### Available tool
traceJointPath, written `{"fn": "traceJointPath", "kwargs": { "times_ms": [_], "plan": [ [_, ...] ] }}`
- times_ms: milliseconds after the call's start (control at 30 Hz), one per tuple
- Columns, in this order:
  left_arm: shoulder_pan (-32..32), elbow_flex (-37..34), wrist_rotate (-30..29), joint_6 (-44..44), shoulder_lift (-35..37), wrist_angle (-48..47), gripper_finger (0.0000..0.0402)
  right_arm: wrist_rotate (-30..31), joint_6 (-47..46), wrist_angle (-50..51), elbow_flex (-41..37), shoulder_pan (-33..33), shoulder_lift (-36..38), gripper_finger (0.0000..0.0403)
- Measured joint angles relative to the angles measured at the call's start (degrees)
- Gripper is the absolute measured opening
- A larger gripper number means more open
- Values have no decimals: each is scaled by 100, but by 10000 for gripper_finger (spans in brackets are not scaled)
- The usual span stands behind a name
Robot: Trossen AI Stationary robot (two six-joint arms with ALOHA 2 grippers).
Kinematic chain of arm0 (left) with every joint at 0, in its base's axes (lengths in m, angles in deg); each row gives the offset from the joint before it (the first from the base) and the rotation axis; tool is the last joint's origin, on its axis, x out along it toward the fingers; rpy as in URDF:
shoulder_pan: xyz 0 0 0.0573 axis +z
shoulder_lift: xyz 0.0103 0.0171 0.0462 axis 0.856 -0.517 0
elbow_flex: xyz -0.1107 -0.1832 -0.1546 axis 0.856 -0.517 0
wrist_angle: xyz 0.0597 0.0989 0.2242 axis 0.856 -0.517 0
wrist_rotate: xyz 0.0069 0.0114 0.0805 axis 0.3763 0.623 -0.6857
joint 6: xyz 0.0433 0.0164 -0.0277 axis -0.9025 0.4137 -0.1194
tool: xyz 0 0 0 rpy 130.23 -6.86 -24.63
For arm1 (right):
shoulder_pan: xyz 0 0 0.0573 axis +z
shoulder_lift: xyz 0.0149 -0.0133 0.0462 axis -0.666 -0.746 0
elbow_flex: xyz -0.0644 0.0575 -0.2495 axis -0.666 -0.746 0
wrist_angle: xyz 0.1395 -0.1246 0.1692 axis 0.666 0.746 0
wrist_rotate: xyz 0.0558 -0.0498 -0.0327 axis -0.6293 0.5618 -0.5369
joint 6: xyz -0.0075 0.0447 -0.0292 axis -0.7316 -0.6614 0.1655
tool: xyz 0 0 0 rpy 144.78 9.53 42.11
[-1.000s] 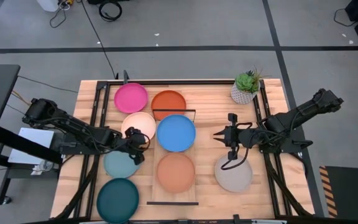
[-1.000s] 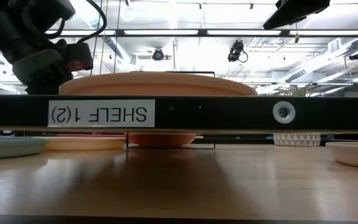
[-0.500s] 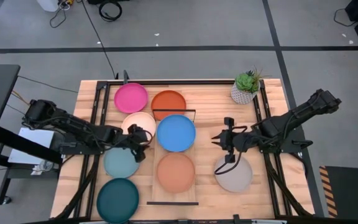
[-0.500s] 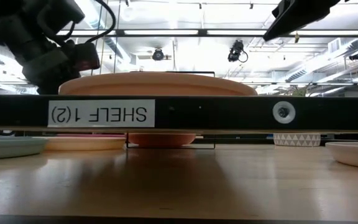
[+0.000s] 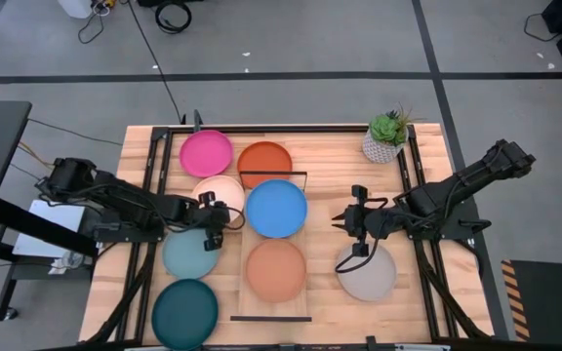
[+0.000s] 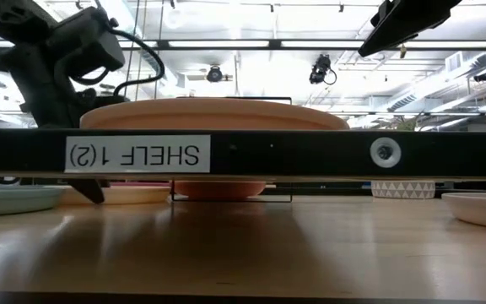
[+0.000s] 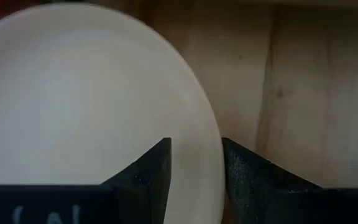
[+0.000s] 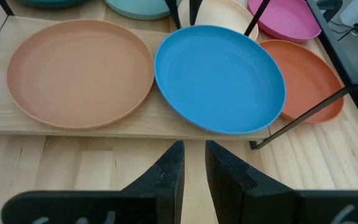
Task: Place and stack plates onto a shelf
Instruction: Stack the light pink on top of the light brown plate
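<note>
Slatted wood fills the worktop (image 5: 330, 156) at the middle of the high view, on grey floor. At its centre-left lies the cream plate (image 5: 213, 191), just left of the shelf (image 5: 305, 292), below the pink plate (image 5: 206, 153) and above the light teal plate (image 5: 189, 256). It looks light, stiff and matte, so probably not slippery; being shallow and flat on the wood, the raised rim is the only place to take hold. In the left wrist view the left gripper (image 7: 194, 165) has its fingers (image 7: 154, 171) parted astride that rim (image 7: 213, 149), one over the inner face, one outside, not yet clenched.

On the shelf the blue plate (image 5: 276, 208) and tan-orange plate (image 5: 276, 270) lie side by side, so stacking is the open option. The black wire rail (image 5: 273, 174) at the shelf's upper end and the orange plate (image 5: 264, 161) beyond it crowd the lift path.

At centre-right the right gripper (image 5: 344, 219) hangs above bare wood, fingers nearly together and empty, near the grey plate (image 5: 367, 272).
</note>
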Motion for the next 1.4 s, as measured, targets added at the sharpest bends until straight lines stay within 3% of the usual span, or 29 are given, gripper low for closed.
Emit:
{"fn": "traceJointPath", "kwargs": {
  "times_ms": [200,500,667,933,1133,1400],
  "plan": [
    [-4,7,-35,248,-65,-20,132,24,23,-18,0,0,0,70],
    [0,20,149,328,-54,-122,19,24,1,-16,0,0,0,70],
    [9,98,365,453,23,-347,16,24,17,-18,0,0,0,70],
    [-62,1473,570,583,253,-2546,15,22,11,1,0,0,0,70],
    [-197,2671,339,723,280,-3968,15,20,23,3,0,49,0,70],
    [-604,3955,-190,759,280,-5155,16,20,21,-18,0,66,0,70]
  ]
}}
